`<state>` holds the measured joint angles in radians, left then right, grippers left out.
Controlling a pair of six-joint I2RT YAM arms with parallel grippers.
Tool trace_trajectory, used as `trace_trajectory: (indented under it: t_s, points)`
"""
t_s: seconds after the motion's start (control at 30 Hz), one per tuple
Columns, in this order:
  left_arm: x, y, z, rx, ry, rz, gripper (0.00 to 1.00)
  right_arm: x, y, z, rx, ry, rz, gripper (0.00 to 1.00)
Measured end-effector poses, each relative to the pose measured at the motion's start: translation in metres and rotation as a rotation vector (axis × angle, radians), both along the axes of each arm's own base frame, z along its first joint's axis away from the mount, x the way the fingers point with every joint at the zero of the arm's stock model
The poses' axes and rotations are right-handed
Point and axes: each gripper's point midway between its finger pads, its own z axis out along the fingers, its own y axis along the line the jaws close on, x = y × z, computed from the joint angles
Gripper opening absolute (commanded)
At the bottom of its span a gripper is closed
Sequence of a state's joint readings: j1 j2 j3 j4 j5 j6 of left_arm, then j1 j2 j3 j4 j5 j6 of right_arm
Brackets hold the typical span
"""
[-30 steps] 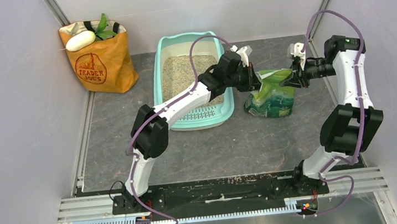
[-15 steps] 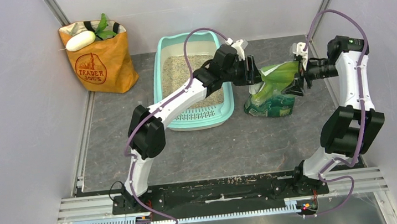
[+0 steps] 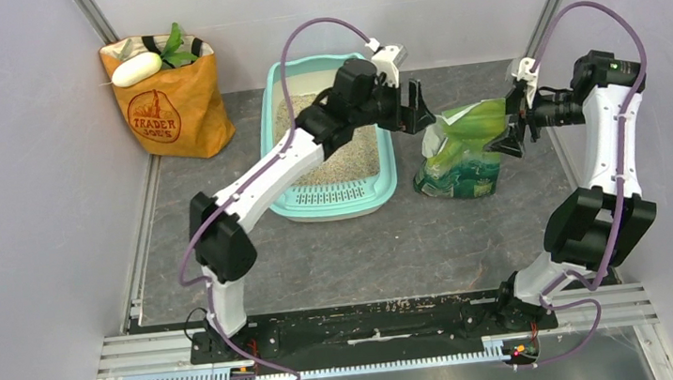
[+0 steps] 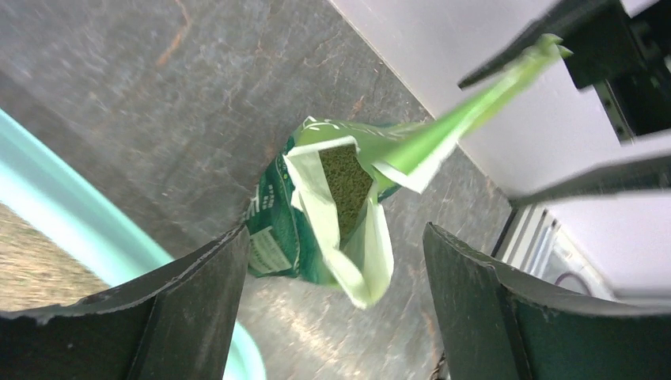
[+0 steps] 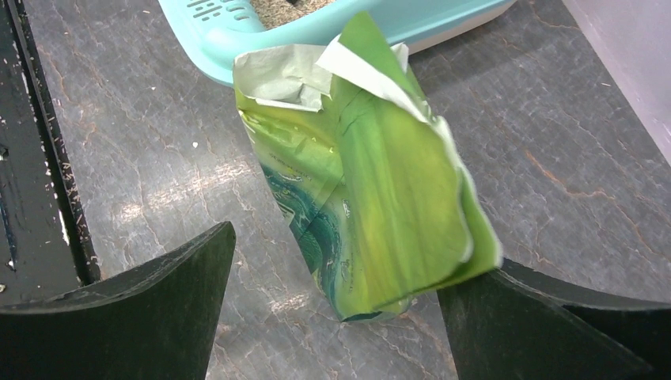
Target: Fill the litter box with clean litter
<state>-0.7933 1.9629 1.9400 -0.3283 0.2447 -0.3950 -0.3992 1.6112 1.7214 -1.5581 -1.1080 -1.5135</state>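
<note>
Clean litter (image 3: 353,155) already covers the litter box (image 3: 389,173) floor; green bag (image 3: 459,166) stands alongside, left tool (image 3: 420,109) and right tool (image 3: 508,125) spread wide.

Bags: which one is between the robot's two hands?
The green plastic bag, right of the litter box. The orange paper bag sits off in the back-left corner.

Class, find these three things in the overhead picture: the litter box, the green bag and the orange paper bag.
litter box (image 3: 338,193), top view, on its slotted grate step.
green bag (image 3: 461,175), top view, on its lower printed body.
orange paper bag (image 3: 170,123), top view, on its printed front face.
</note>
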Motion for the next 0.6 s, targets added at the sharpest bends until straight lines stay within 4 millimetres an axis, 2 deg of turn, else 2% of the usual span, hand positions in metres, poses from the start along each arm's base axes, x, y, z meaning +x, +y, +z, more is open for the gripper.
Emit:
trace_trajectory:
  t_s: [0.07, 0.17, 0.27, 0.37, 0.43, 0.5, 0.53, 0.57, 0.6]
  points:
    - [-0.007, 0.015, 0.017, 0.012, -0.068, -0.033, 0.88, 0.0, -0.003, 0.006, 0.01, -0.003, -0.02, 0.97]
    - [-0.013, 0.052, 0.044, 0.031, -0.167, -0.062, 0.88, 0.0, -0.009, 0.015, 0.026, -0.01, -0.057, 0.97]
    - [-0.006, 0.109, 0.064, 0.076, -0.258, -0.045, 0.89, -0.001, -0.012, 0.026, 0.041, -0.017, -0.087, 0.97]
    - [0.011, 0.193, 0.068, 0.164, -0.301, 0.047, 0.88, -0.006, -0.011, 0.039, 0.06, -0.007, -0.128, 0.97]
    - [0.018, 0.248, 0.061, 0.233, -0.293, 0.132, 0.84, -0.007, -0.011, 0.05, 0.079, 0.005, -0.181, 0.97]
    - [0.023, 0.315, 0.046, 0.3, -0.243, 0.254, 0.81, -0.005, -0.014, 0.066, 0.089, 0.007, -0.268, 0.97]
    - [0.022, 0.339, 0.039, 0.322, -0.213, 0.301, 0.81, -0.004, -0.016, 0.076, 0.091, -0.007, -0.315, 0.97]
    - [0.021, 0.375, 0.027, 0.35, -0.169, 0.386, 0.8, -0.006, -0.016, 0.086, 0.093, -0.025, -0.351, 0.97]
    - [0.018, 0.399, 0.016, 0.368, -0.129, 0.445, 0.79, -0.008, -0.016, 0.095, 0.097, -0.043, -0.379, 0.97]
